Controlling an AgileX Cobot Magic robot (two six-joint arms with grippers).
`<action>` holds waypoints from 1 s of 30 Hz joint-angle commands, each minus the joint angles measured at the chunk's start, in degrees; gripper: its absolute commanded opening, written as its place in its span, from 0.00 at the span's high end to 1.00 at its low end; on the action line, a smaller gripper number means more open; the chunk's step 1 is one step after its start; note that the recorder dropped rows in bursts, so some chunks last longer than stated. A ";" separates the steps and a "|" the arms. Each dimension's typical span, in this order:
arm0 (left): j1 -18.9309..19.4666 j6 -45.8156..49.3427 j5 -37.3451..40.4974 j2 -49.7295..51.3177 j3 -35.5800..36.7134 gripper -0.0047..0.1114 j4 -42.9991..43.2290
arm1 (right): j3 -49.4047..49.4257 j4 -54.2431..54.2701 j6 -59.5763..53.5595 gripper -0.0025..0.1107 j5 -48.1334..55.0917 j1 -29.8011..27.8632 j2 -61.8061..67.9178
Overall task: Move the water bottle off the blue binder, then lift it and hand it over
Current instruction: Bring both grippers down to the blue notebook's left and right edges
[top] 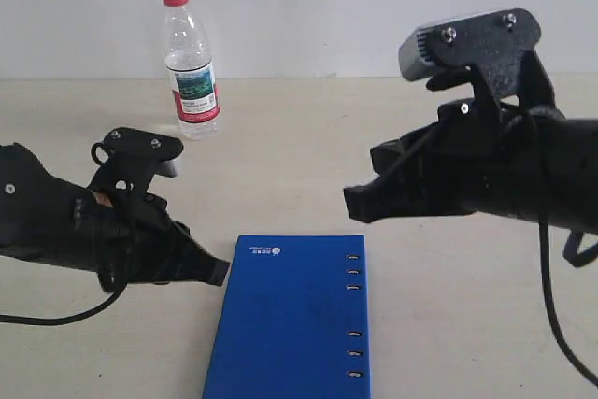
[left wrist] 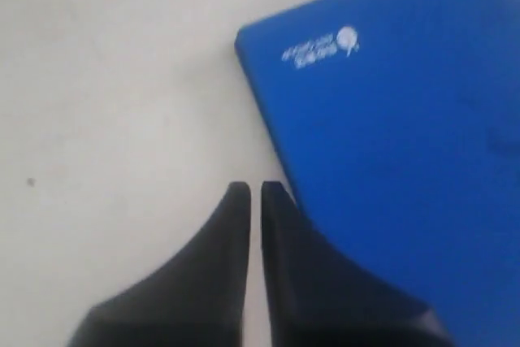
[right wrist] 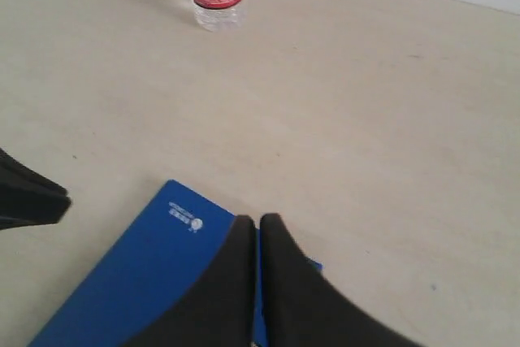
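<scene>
I see the water bottle (top: 191,63) standing upright far back on the worktop (top: 448,324), well apart from the blue binder (top: 294,324), which lies flat up front. The left jaws and right jaws are both closed on nothing. The left tips sit just beside the binder's edge, perhaps touching it.

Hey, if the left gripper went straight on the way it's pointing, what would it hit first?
Most likely the blue binder: the left gripper points at its long edge near the logo corner, though how high the gripper sits is unclear.
</scene>
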 commanded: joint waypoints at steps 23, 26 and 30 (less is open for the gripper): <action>8.76 -52.87 49.70 5.51 -24.52 0.92 67.38 | -4.03 -1.82 -0.94 0.98 40.63 -27.39 5.83; 8.76 -43.46 44.70 3.32 -23.79 0.92 53.94 | -4.03 -1.92 -0.94 0.98 40.63 -27.39 5.83; 9.08 -11.76 40.00 3.90 -20.83 0.92 15.08 | -4.03 -8.59 7.58 0.98 36.09 -27.39 5.83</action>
